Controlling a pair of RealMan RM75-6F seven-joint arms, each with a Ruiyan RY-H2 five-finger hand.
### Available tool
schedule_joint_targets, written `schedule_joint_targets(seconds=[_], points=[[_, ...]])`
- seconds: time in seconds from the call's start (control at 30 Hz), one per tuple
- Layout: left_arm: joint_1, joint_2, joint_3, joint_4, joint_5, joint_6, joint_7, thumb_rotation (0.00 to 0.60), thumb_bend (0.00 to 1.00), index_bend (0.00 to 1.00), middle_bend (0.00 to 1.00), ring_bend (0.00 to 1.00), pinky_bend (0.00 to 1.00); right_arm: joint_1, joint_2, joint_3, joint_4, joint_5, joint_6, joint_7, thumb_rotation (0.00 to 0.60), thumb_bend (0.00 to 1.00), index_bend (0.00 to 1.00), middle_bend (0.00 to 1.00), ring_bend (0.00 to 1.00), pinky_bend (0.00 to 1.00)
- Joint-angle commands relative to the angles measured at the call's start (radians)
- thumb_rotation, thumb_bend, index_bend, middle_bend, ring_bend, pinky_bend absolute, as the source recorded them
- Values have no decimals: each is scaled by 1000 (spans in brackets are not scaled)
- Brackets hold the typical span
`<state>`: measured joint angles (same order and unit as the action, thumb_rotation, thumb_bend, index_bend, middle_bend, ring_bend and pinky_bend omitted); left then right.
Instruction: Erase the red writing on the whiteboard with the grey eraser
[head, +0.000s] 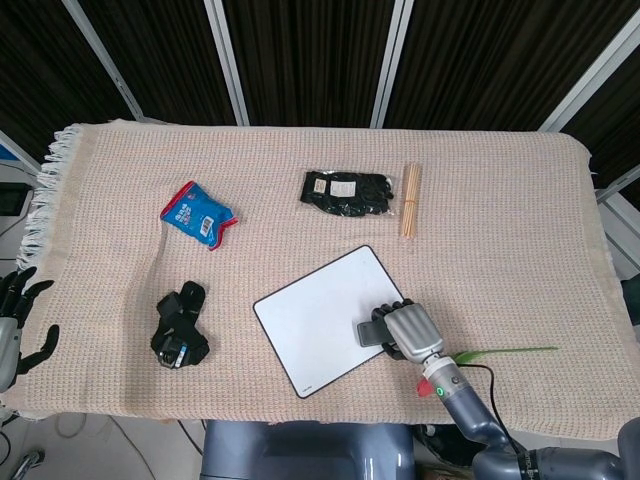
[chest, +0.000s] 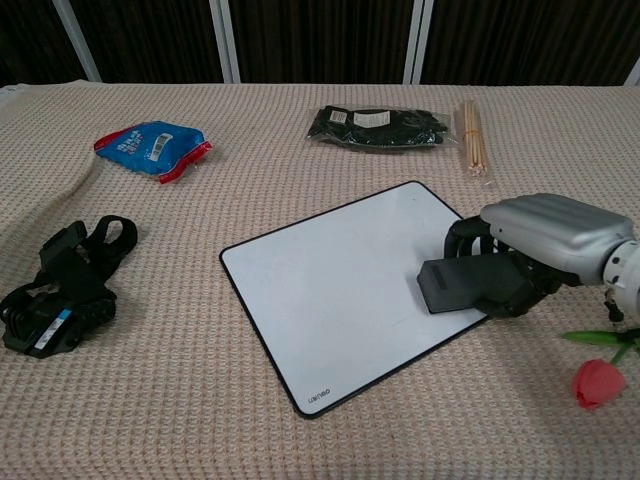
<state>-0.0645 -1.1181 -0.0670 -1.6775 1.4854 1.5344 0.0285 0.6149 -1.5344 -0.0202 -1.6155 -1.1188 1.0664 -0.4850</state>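
Scanning from the left edge, the left hand (head: 18, 318) hangs off the side of the table with its fingers spread and nothing in them, well apart from the action. Moving right, a black strap bundle (chest: 58, 283) lies near the left front, a blue snack packet (chest: 152, 143) sits further back, and a black packet (chest: 377, 126) with a bundle of wooden sticks (chest: 473, 135) beside it lies at the far side.

Now the middle: the whiteboard (chest: 330, 280) lies at an angle on the woven cloth (chest: 250, 420), and its white face shows no red marks in either view, though whatever lies under the eraser is hidden. My read is that the wiping stroke is at its end, or very nearly so.

At the board's near right edge, the right hand (chest: 530, 255) grips the grey eraser (chest: 462, 284), fingers wrapped round it from above. The eraser's left part rests on the board, while its right part appears to overhang the rim toward the cloth. To the right lies a red flower (chest: 598, 380) on its green stem.

Next, I'd judge, comes a lift to check the covered patch for leftover red, then another pass if needed or setting the eraser down.
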Motion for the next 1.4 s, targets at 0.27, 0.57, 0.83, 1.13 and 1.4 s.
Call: schedule_joint_targets(seconds=[0.27,0.57,0.83,1.13,1.4], points=[[0,0,-1,2,-2,0,0,600,384,192,37,0,28,23,-42,73,112,56,-46,22,600,449,530,499,489,374],[0,2,-2,4,-3,1,-2,600,385,192,37,0,28,76,-56,166,206,132,-90,2,600,449,530,498,489,374],[-1,4,-2,0,-6,-4,-5,600,385,192,37,0,28,102,74,216,208,208,-198,44,600,449,529,484,479,372],[-1,2,-2,0,-4,0,1,600,384,192,37,0,28,73,142,198,281,173,-249,164,600,446,522,436,442,357],[-1,0,-3,0,-6,2,4,600,384,193,37,0,28,56,127,168,358,137,-285,231,600,294,346,294,325,298]])
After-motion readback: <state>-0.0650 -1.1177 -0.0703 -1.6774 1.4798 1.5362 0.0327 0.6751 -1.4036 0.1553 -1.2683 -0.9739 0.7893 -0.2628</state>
